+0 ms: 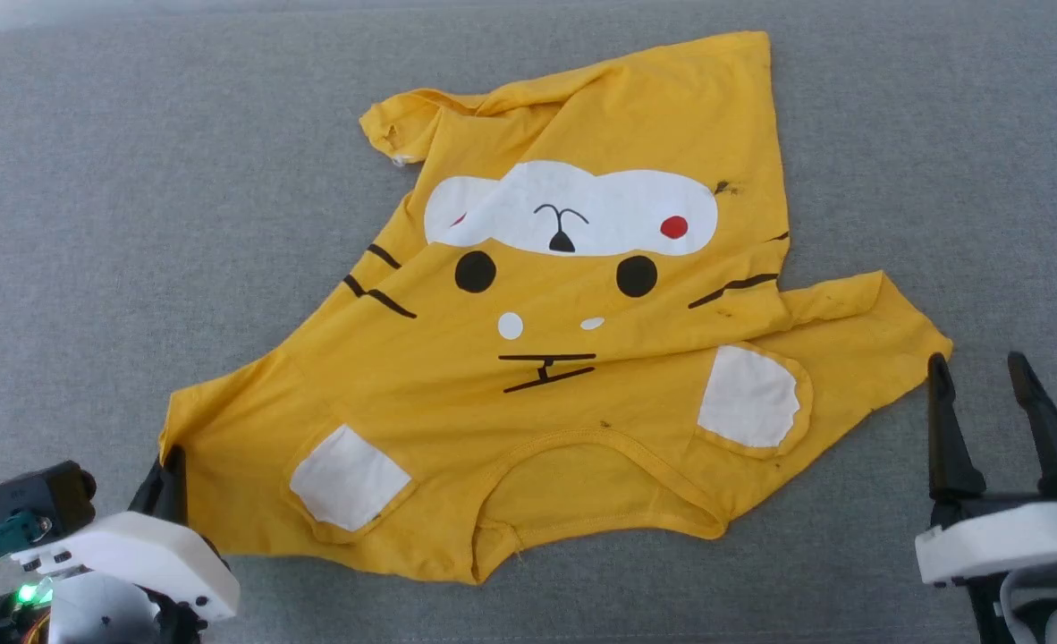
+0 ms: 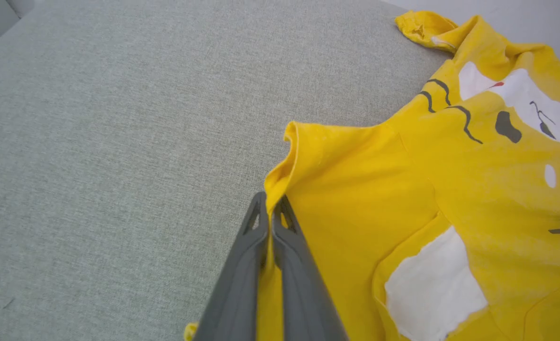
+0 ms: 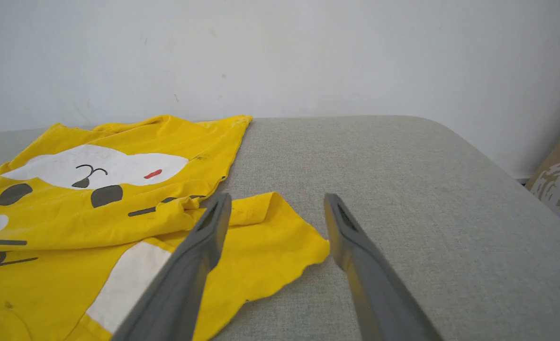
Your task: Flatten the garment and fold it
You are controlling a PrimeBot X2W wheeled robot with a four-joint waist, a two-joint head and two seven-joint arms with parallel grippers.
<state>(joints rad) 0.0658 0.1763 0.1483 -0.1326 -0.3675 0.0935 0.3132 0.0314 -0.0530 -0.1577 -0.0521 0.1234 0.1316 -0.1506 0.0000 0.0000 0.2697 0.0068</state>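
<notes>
The garment (image 1: 573, 358), a bright yellow T-shirt with a cartoon face print, lies crumpled and skewed on the grey cushioned surface, neck opening toward me and hem at the far side. My left gripper (image 1: 171, 465) is shut on the hem of its left sleeve (image 2: 280, 180), yellow fabric pinched between the fingers (image 2: 242, 265). My right gripper (image 1: 980, 371) stands open just beside the right sleeve (image 3: 280, 232), nothing between its fingers (image 3: 346, 237). In the right wrist view the sleeve edge lies between and under the spread fingers.
The grey cushion (image 1: 135, 179) stretches wide on all sides of the shirt. A white wall (image 3: 280, 52) rises behind its far edge. A cardboard box (image 3: 559, 189) stands past the cushion's right edge.
</notes>
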